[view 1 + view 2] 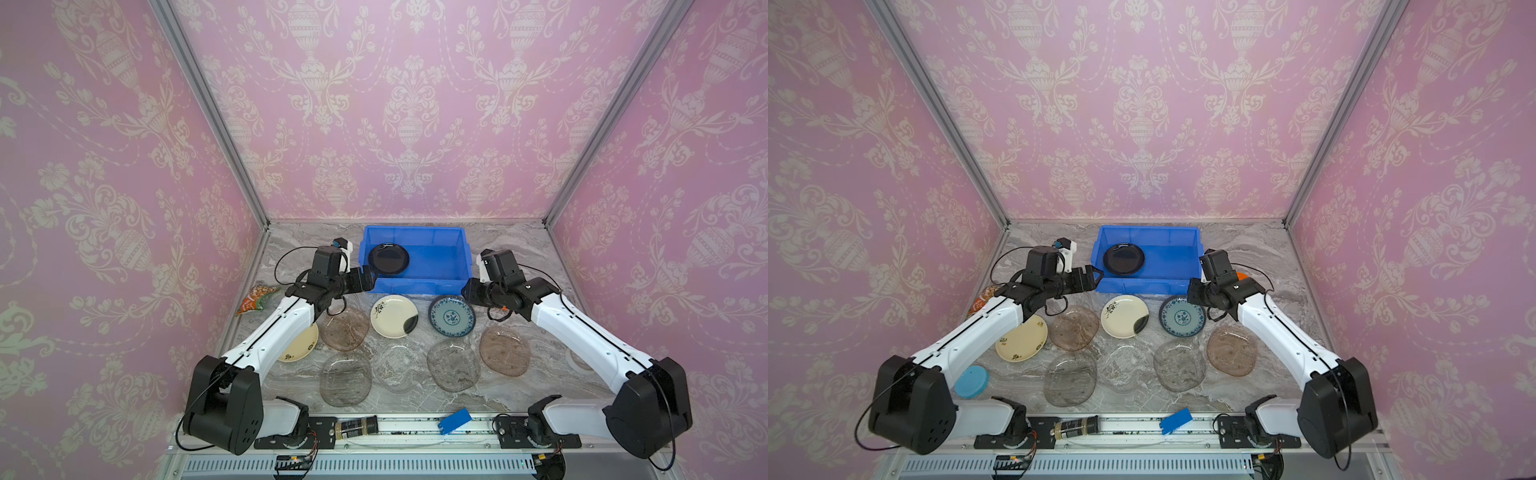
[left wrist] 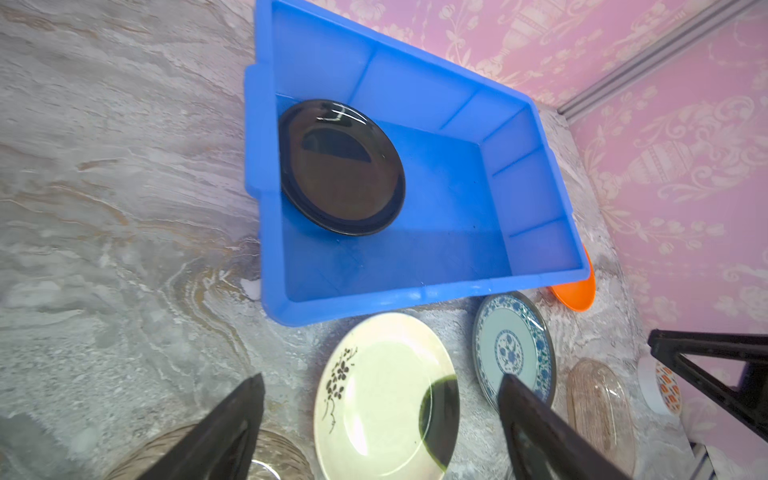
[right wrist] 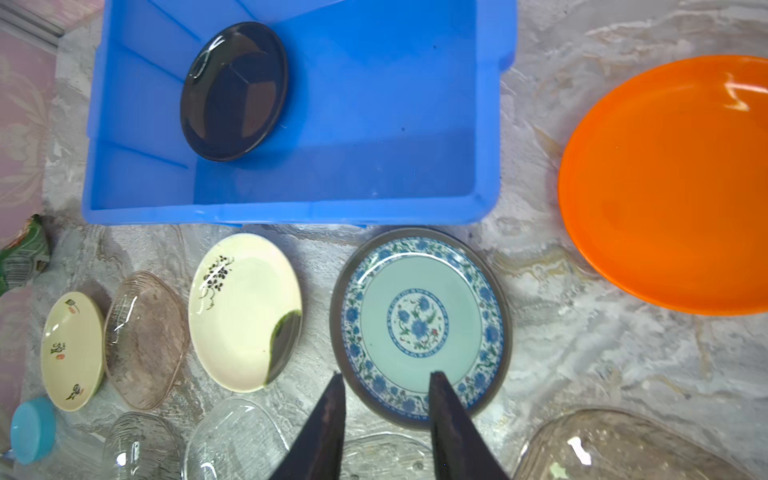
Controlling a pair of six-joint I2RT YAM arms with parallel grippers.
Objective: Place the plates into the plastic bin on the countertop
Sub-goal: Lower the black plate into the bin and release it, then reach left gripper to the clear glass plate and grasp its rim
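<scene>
The blue plastic bin stands at the back of the marble countertop, with a black plate lying in its left half. In front of it lie a cream floral plate, a blue-patterned plate and several glass plates. An orange plate lies right of the bin. My left gripper hangs open and empty at the bin's front left corner, over the cream plate. My right gripper is open and empty above the near rim of the blue-patterned plate.
An orange-green fan-shaped piece lies at the left wall and a light blue lid by the left arm's base. A tape ring sits at the right. A blue card and a small bottle lie on the front rail.
</scene>
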